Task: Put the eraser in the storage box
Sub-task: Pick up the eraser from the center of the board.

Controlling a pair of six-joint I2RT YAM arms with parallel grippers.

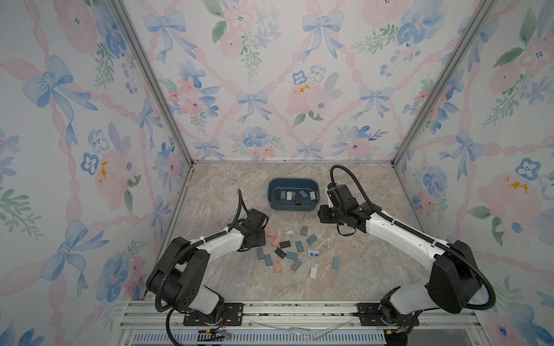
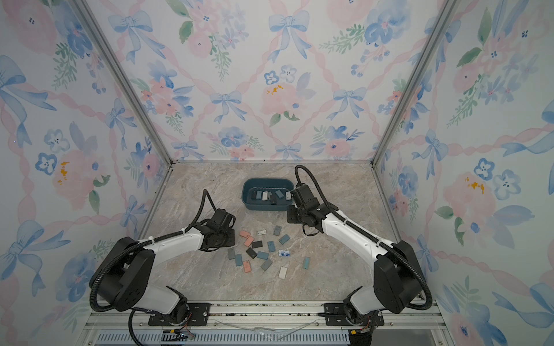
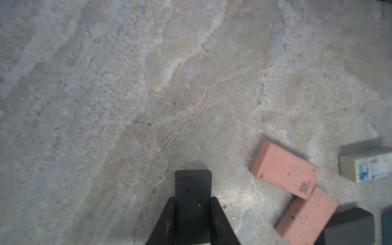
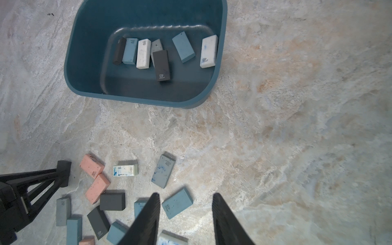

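Beside pink erasers, left arm low, left fingers clamping black eraser (right fingers apart, empty).

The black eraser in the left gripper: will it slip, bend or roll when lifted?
The black eraser is a squat, flat-sided block, so it probably won't roll. The left gripper pinches its flat sides; the matte surface likely resists slipping. It shows no bowing, so probably stiff.

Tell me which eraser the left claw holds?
The black eraser clamped in the left gripper; the others lie loose on the table or in the storage box.
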